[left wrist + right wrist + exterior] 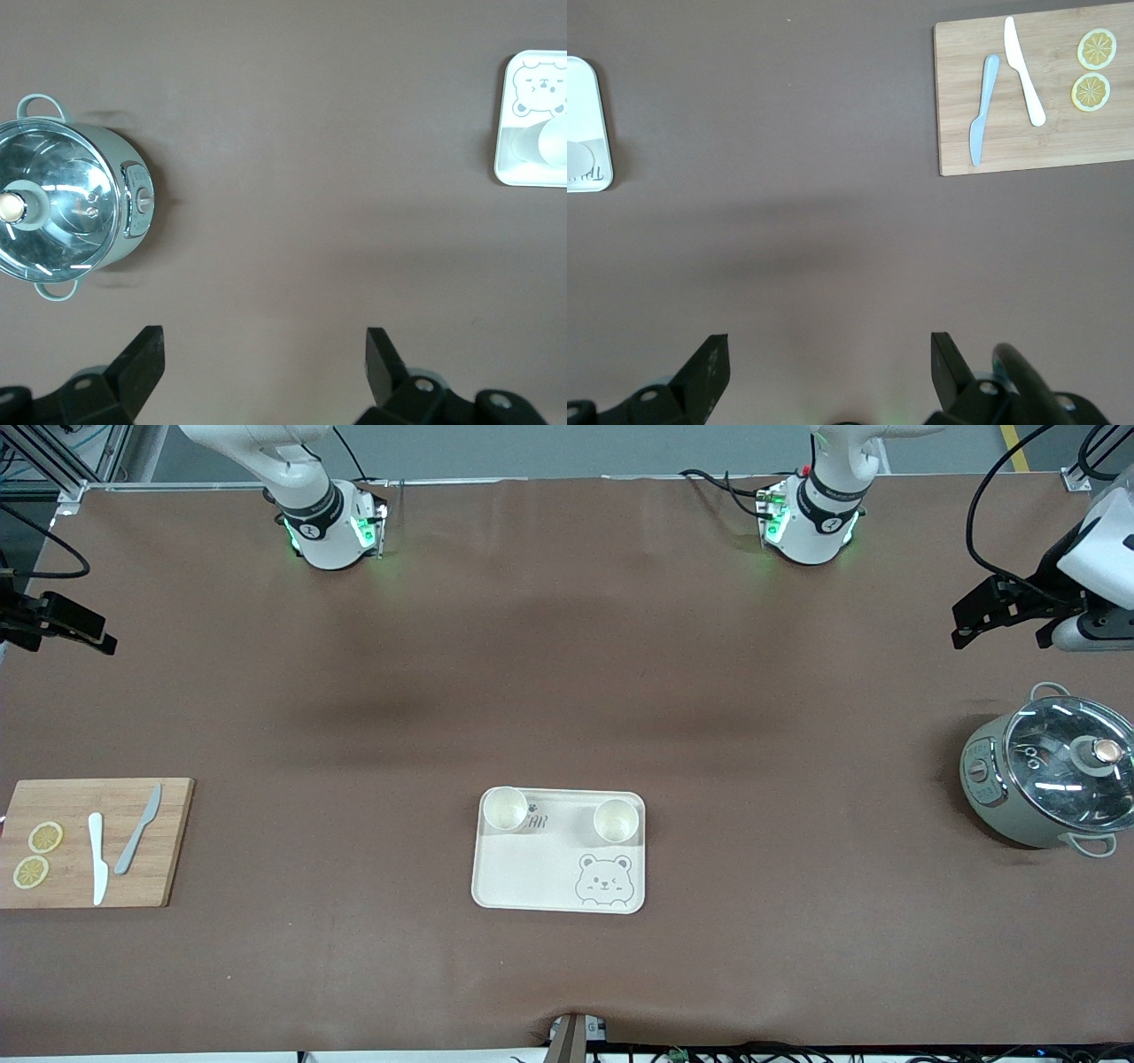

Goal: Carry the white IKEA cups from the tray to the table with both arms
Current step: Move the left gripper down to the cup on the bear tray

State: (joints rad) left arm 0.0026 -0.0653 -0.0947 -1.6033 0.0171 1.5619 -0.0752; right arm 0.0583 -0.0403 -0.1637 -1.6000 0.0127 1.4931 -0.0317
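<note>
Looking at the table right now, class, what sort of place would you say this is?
Probably a robot lab set up like a kitchen: two robot arms bolted to a covered table, with a cooking pot, a cutting board and a tray holding two cups.

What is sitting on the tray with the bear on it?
Two white cups stand upright on the bear tray, along the edge nearest the robots. They look empty. One covers part of the printed word, so it cannot be read whole.
</note>
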